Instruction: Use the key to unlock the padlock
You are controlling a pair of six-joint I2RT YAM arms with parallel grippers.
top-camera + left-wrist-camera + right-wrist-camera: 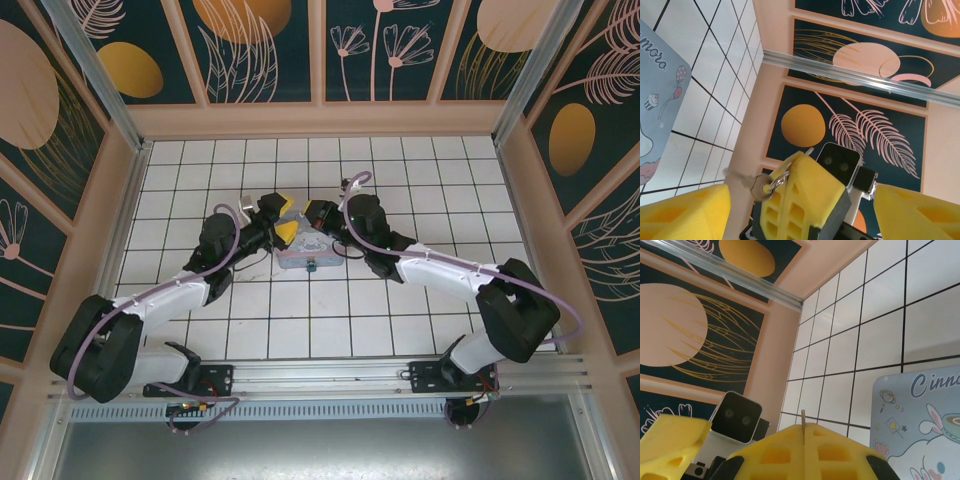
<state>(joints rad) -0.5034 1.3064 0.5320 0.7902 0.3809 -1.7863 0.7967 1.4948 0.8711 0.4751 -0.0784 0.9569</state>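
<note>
Between its pressed-together yellow pads, the right gripper pinches the key. From its own wrist only a thin metal edge stands up at the seam. The left wrist view shows the round bow and its ring at the pad edge, with the blade jutting sideways, blurred. That hold seems meant to leave the blade free to be aimed at a keyhole.

The left gripper stands spread, its fingers on either side of the right gripper's tip, pinching nothing. I judge it is there either to steady the key or to brace the lock, but I cannot tell which.

Just below both tips lies the pale blue cartoon-printed tin box on the white tiled table. Its printed lid looks shut, so whatever is inside is hidden.

The padlock, a tiny teal speck, sits at the tin's near edge. Whether it hangs from a hasp cannot be made out. The key is above the tin and apart from the padlock, so insertion is not yet done.
</note>
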